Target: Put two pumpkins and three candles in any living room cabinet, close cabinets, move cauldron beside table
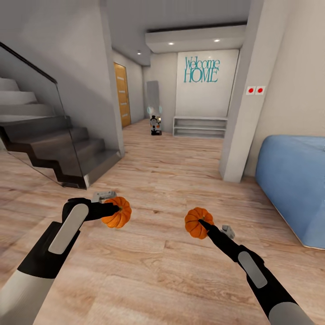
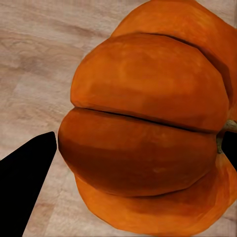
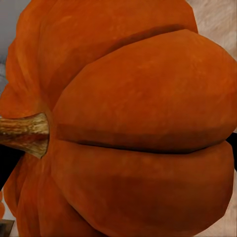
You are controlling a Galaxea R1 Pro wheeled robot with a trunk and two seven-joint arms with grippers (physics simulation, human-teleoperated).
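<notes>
Holding one pumpkin [image 1: 117,212] in the left gripper [image 1: 113,209], fingers [image 2: 27,173] pressing against its ribbed sides, above the wooden floor [image 1: 149,266]. Gripping the other pumpkin [image 1: 197,222] in the right gripper [image 1: 202,223], stem [image 3: 22,132] pointing sideways. Facing down a hallway, passing a staircase [image 1: 49,144] on the left and a blue sofa [image 1: 293,176] on the right.

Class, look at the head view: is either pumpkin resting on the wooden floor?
No: the left pincer holds one pumpkin and the right pincer holds the other pumpkin, both above the floor.
</notes>
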